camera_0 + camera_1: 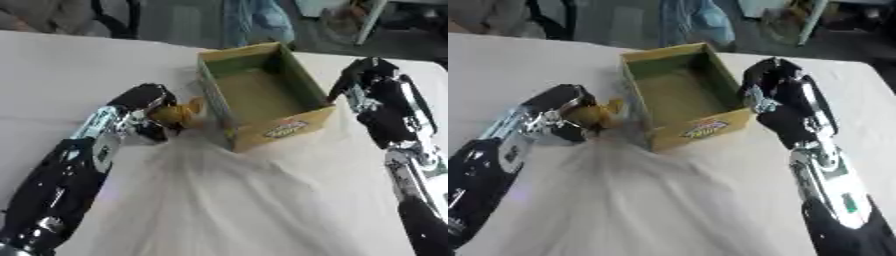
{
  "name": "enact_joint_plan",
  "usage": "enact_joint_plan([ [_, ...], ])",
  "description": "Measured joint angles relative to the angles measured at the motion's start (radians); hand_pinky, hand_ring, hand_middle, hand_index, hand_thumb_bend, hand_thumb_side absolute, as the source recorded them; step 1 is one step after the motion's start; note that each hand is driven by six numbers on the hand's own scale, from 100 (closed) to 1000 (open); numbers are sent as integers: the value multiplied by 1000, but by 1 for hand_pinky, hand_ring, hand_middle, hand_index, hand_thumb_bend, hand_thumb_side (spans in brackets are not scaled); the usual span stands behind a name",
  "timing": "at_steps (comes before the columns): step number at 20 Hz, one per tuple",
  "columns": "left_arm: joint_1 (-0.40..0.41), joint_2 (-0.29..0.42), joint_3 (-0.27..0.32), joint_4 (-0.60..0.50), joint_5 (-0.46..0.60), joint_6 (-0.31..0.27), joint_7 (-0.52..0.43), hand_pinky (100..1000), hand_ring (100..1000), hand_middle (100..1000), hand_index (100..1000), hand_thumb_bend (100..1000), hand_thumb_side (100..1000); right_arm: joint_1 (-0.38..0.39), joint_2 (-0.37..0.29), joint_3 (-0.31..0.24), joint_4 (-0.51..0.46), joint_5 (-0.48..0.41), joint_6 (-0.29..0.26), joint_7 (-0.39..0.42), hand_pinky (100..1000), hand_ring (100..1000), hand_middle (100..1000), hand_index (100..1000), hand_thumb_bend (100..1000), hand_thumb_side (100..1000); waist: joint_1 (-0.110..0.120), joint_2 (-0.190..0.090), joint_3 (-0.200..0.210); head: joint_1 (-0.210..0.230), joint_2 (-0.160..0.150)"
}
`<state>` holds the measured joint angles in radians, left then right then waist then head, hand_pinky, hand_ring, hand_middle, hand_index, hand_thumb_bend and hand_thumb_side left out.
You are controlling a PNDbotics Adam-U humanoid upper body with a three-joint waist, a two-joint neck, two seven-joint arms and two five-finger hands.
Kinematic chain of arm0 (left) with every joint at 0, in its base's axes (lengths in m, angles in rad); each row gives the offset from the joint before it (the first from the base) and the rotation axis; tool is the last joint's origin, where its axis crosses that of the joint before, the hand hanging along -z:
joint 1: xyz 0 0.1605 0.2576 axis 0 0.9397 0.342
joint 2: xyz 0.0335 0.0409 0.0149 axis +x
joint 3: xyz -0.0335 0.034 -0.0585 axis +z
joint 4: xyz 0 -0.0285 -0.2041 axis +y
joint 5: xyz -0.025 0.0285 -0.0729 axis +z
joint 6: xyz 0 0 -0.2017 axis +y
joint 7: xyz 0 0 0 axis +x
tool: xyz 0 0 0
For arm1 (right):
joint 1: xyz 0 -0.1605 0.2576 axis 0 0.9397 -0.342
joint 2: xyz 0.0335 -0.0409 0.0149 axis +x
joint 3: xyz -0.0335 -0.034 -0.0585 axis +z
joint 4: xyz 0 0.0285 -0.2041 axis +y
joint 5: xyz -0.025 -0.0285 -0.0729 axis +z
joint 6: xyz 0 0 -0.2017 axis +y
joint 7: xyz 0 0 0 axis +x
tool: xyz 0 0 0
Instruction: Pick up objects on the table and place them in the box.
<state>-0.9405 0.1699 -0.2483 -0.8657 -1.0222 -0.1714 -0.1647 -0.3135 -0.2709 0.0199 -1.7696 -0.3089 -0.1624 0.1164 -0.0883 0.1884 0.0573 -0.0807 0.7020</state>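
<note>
White table (pixel 52 65): box (pixel 262 97) looks empty; my left hand (pixel 144 112) clamps a yellow object (pixel 179 114) beside it; right hand (pixel 776 92), fingers unclear.

1. A white table (pixel 61 65) fills most of the view — its far edge runs askew from upper left toward the right.
2. The white cloth (pixel 227 200) covering it is creased, with soft folds fanning out toward the near edge.
3. Beyond the far edge, at upper left, stands a dark chair (pixel 118 20) with a curved black frame.
4. A person in pale blue jeans is behind the table near the top middle.
5. To the upper right lies a blurred clutter (pixel 794 20) — a light slanted bar and some yellowish shapes, too indistinct to name.
6. The floor (pixel 175 22) behind is grey.
</note>
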Motion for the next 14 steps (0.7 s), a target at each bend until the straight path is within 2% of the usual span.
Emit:
enact_joint_plan([
  [4, 0, 1, -7, -28, 19, 0, 30, 173, 100, 100, 216, 100, 195, 0, 0, 0, 0, 0, 0, -3, 433, 457, 443, 522, 100, 119, -1, 0, 2, 0, 0],
  [14, -54, 42, -24, -159, 91, 21, 15, 187, 100, 100, 227, 100, 186, 0, 1, 0, 0, -1, -1, -5, 433, 457, 443, 522, 100, 117, -3, 0, -2, 1, 0],
])
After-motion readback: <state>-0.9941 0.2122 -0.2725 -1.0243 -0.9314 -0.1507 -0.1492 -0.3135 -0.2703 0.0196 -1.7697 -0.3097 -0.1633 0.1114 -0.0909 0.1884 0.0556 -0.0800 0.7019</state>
